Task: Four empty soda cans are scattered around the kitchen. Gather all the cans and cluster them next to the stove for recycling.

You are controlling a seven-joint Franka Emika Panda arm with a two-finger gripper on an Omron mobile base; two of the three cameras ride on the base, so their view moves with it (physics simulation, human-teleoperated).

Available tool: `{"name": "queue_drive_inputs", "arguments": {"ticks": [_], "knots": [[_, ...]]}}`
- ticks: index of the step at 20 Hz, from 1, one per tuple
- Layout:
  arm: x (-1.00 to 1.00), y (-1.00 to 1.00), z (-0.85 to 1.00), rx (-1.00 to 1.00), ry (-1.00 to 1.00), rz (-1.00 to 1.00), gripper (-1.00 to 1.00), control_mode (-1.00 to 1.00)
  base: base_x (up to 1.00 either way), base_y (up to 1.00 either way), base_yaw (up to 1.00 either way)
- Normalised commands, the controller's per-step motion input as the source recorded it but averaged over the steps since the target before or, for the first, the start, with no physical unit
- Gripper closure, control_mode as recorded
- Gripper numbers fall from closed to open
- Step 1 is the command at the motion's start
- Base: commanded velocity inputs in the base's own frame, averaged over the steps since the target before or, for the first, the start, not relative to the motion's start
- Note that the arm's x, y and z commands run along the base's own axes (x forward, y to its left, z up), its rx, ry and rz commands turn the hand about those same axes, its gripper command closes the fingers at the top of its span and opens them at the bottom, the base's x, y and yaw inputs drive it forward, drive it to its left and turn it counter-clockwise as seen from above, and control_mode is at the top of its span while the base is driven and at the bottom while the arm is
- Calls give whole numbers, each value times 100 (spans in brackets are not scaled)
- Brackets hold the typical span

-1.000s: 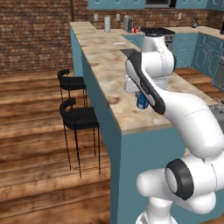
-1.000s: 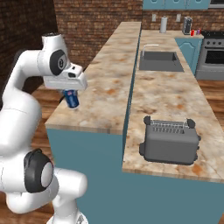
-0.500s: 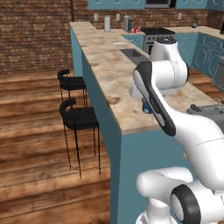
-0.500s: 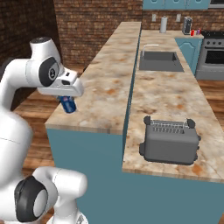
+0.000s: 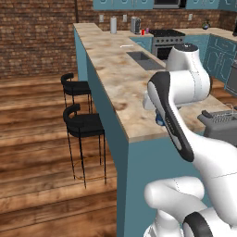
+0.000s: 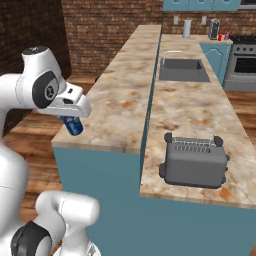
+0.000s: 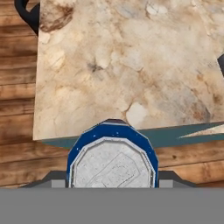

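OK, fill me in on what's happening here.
The white arm's gripper is shut on a blue soda can, holding it in the air by the near end of the marble island counter, with the can tilted. A grey toaster sits on the lower counter. The stove stands at the far end of the kitchen.

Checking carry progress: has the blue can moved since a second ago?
Yes. In the right base view the blue can, held in the gripper, has moved away from the toaster, out past the counter edge.
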Motion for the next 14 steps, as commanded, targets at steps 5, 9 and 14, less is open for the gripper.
{"name": "queue_drive_inputs", "arguments": {"ticks": [5,9,14], "knots": [[-32,-8,0,0,0,-1,100,-100,0,0,0],[-21,-9,0,0,0,0,100,-100,0,0,0],[-15,-4,0,0,3,0,100,-100,0,0,0]]}}
